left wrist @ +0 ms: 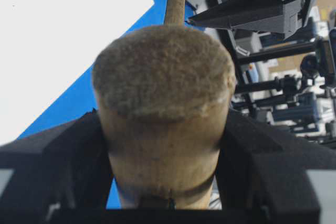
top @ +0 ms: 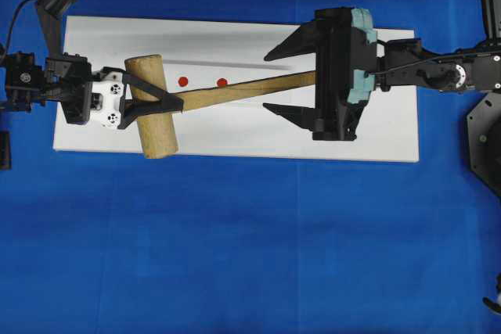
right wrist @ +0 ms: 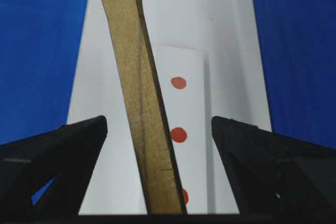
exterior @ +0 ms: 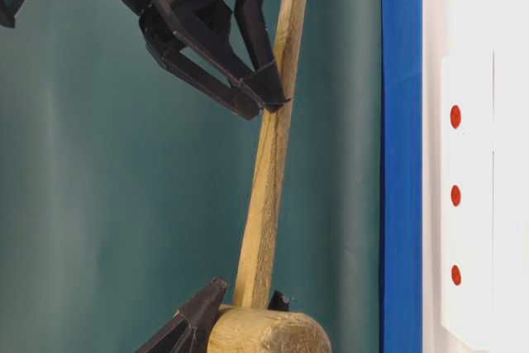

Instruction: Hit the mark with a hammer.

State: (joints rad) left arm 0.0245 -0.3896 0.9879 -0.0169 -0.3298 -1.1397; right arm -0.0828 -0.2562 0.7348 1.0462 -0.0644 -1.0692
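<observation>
One grainy cylindrical wooden hammer (top: 152,106)

Wooden hammer (top: 153,107), head claw-gripped (top: 149,103)

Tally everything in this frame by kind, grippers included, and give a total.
Wooden hammer: 1
Red dots: 3
White board: 1
White strip carrying the dots: 1
Blue cloth: 1
Grippers: 2, left gripper shut on the hammer's head, right gripper open around the handle
Total: 9
</observation>
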